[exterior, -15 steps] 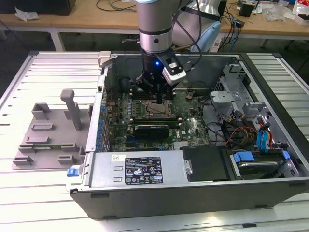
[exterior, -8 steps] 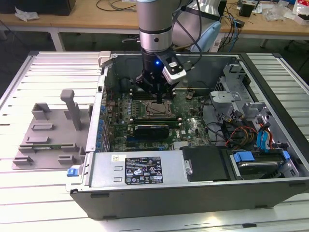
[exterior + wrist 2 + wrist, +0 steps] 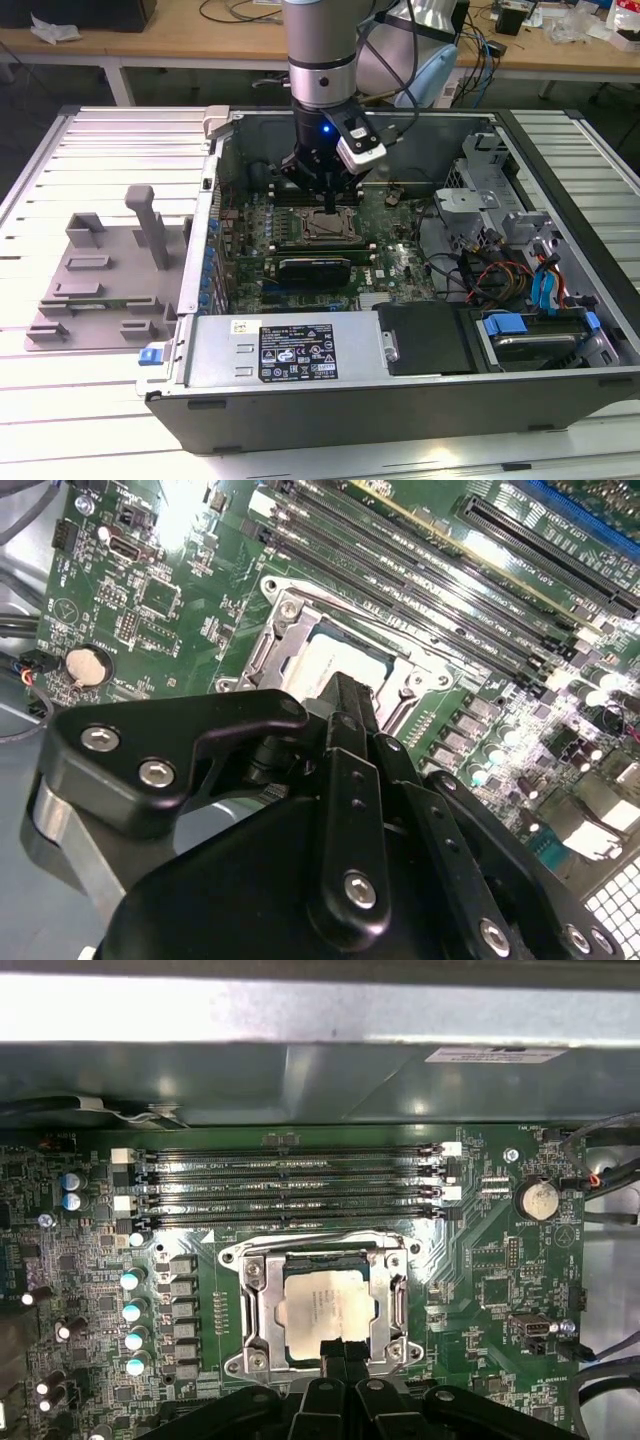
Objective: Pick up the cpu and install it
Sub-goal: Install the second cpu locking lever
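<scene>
Install step: cpu point(image 3: 325, 1307) lying in socket frame point(image 3: 258, 1305), pincer point(image 3: 342, 1352) narrow at its 6 o'clock edge, apparently pressing. Calls for checking flush seating

I'm working in what looks like a robotics or electronics lab. An opened desktop computer case point(image 3: 400, 300) lies on its side on a bench point(image 3: 90, 420) topped with pale ribbed metal slats, its green motherboard point(image 3: 385, 250) exposed. Beside it, toward the exterior view's left, sits a grey fixture tray point(image 3: 105, 275) with upright posts and shaped recesses. Behind the bench runs a long wooden worktable point(image 3: 200, 40) scattered with black cables point(image 3: 235, 10), crumpled paper and small gear. The robot arm point(image 3: 320, 60) stands over the case, which fits a test cell rather than a home or office.
</scene>
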You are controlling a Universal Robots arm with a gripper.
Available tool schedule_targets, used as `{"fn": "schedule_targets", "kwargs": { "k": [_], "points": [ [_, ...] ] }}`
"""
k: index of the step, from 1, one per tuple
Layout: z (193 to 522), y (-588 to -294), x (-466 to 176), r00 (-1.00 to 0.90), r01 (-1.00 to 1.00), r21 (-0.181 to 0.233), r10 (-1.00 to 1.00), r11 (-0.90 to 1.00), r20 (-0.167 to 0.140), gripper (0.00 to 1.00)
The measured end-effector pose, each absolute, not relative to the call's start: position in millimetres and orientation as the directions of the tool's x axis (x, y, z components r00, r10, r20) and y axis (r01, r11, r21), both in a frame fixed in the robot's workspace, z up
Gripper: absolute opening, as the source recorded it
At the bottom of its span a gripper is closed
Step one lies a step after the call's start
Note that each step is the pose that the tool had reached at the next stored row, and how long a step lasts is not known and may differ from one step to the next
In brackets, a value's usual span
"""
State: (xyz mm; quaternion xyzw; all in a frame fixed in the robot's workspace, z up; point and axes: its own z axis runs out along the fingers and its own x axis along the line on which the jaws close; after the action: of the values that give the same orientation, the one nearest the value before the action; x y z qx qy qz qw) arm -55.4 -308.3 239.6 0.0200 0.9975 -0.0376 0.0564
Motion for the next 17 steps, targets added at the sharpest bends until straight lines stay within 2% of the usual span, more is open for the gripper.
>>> {"fn": "schedule_targets", "kwargs": {
  "k": [2,5,13,17],
  "points": [
    [240,-312,-54,-0.994,0.044,-0.071,0.036,0.997,-0.104,0.11],
    [240,-323,-50,-0.997,0.041,-0.064,0.037,0.997,-0.072,0.11],
    [239,-350,-46,-0.997,0.041,-0.045,0.038,0.998,-0.068,0.11],
    [238,-352,-49,-0.997,0.041,-0.038,0.039,0.998,-0.068,0.11]
  ]
}}
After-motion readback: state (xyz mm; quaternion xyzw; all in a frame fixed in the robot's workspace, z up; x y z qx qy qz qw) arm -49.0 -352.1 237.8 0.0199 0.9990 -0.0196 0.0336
